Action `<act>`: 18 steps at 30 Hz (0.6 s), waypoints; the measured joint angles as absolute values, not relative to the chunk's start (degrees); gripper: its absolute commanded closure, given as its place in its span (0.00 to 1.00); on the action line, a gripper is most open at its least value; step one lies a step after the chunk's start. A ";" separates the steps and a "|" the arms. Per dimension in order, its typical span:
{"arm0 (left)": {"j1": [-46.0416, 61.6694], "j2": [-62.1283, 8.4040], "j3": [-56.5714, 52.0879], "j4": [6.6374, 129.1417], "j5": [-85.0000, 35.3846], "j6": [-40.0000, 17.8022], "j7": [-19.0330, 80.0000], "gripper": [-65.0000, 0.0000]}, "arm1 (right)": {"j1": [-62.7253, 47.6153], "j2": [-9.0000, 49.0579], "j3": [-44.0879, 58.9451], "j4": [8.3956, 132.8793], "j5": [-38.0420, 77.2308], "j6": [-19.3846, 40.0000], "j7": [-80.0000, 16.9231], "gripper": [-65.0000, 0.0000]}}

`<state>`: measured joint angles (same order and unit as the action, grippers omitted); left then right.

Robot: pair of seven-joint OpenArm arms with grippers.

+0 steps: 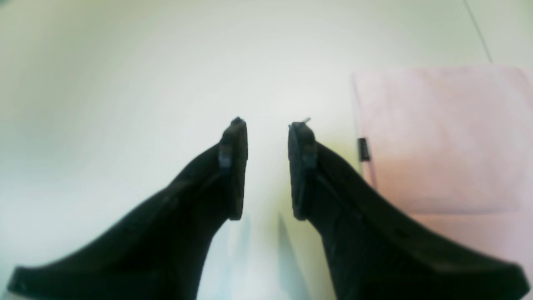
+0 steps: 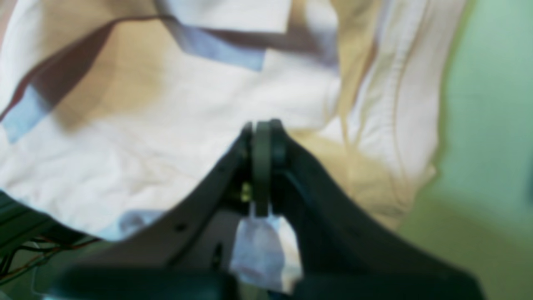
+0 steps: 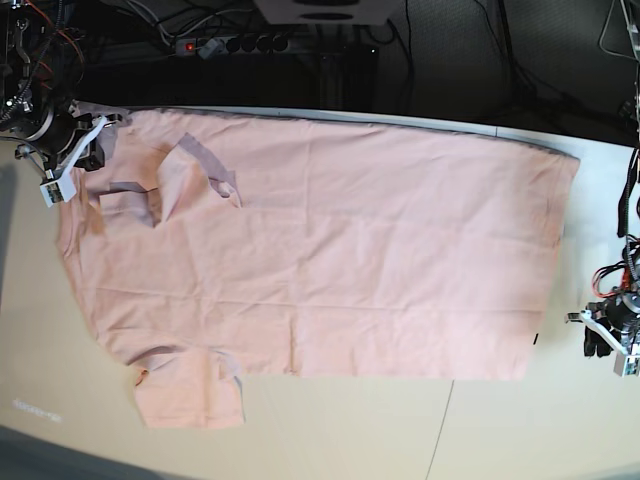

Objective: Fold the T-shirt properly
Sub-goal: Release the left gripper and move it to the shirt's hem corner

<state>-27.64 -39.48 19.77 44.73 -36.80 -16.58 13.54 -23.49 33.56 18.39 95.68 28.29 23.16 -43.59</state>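
The T-shirt (image 3: 330,250) lies spread across the pale surface (image 3: 500,430), its body mostly flat, with one sleeve sticking out at the near-left and loose folds of cloth rumpled near the far-left corner. The hem end reaches toward the side where the left claw waits.

The right claw (image 2: 262,137) is at that far-left corner. In its wrist view the two tips are pressed tight together, with pale fabric all around and a bit of cloth showing just beneath them, but it hovers above the shirt, holding nothing. The left claw (image 1: 267,164) hangs over bare surface just beside the hem, its tips parted with a clear gap between them and nothing held.

The step in hand looks like taking hold of the shirt's ends to make the first fold. To do it well, the right claw should open, go down and take a firm pinch on both layers at the corner, not just the top one, since a single layer would drag and twist. The left claw needs to move sideways onto the hem edge and close on it before anything is lifted. Both ends should rise together and stay level, so the rumpled cloth near the sleeve smooths out rather than being trapped in the fold.
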 measured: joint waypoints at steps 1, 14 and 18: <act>-29.30 -38.30 20.97 41.67 -38.22 -16.58 13.82 0.69 | -23.49 33.61 18.39 95.68 28.29 23.16 -43.59 1.00; -33.36 -34.94 21.82 34.72 -35.11 -16.82 10.72 0.69 | -23.51 33.50 18.39 95.68 27.62 23.14 -43.46 1.00; -33.41 -34.94 21.82 34.70 -34.70 -16.80 12.67 0.69 | -23.51 33.50 18.39 95.68 27.62 23.14 -43.09 1.00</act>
<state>-33.41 -34.94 21.82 34.70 -34.70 -16.80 12.67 -23.51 33.50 18.39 95.68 27.62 23.14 -43.09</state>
